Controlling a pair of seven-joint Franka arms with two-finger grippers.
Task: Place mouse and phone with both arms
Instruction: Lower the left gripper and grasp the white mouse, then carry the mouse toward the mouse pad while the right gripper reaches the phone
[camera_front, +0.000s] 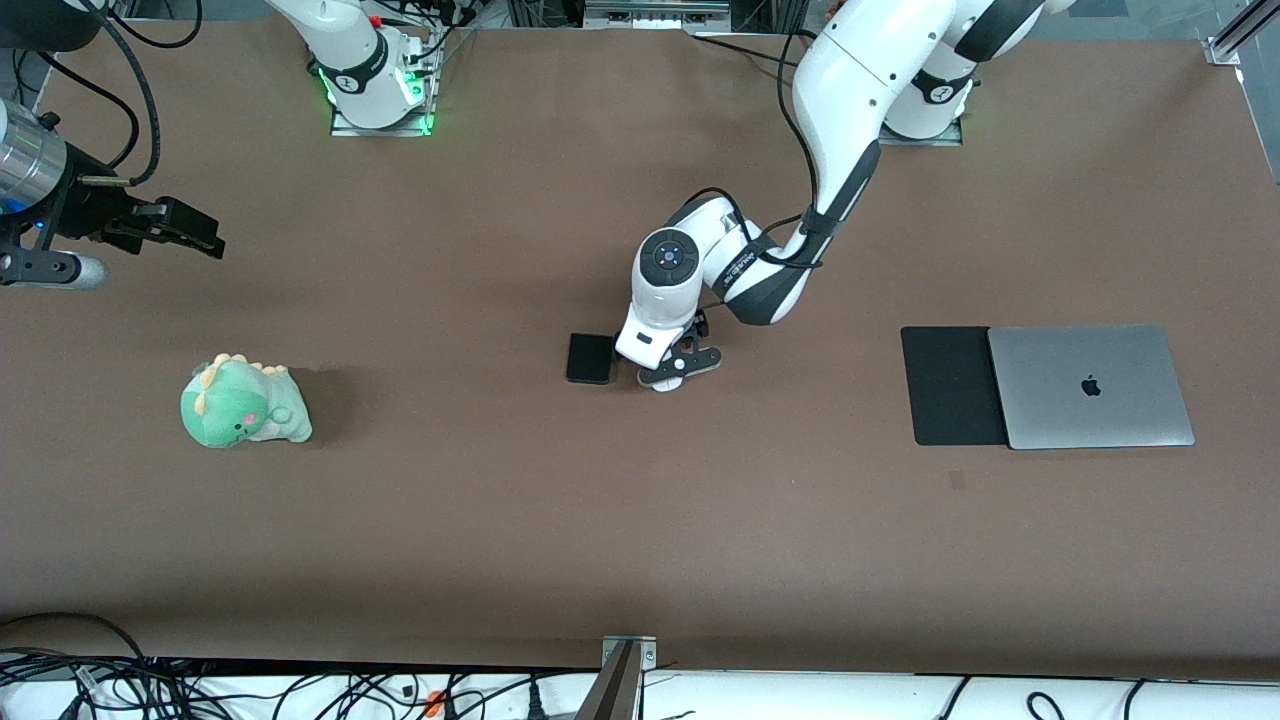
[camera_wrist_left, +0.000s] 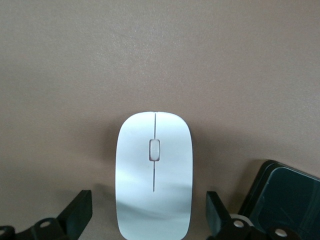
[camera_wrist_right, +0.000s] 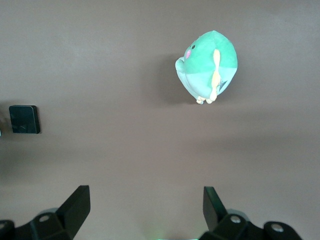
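Viewing the brown table (camera_front: 640, 540) from the front camera's edge toward the robots' bases.

1. Locating a green plush dinosaur (camera_front: 245, 405) lying nearest to the front camera, toward the right arm's end of the table.
2. Locating a closed grey laptop (camera_front: 1090, 385) toward the left arm's end, overlapping one edge of a black mouse pad (camera_front: 950, 385) lying flat beside it.
3. Locating the phone (camera_front: 590, 358) lying flat near the middle of the table, slightly farther from the front camera than the dinosaur and well apart from the mouse pad.
4. Locating the left gripper (camera_front: 680, 372) lowered close to the table just beside the phone, on the side toward the left arm's end.
5. Confirming in the left wrist view the mouse (camera_wrist_left: 154, 175) lying flat on the table between the black fingers (camera_wrist_left: 80, 212), with the jaws spread wide and a strip of bare table showing on each side, so gripping nothing.
6. Locating the right gripper (camera_front: 205, 238) hanging in the air over the right arm's end of the table, above bare surface, with the jaws released, standing wide apart and grasping nothing.
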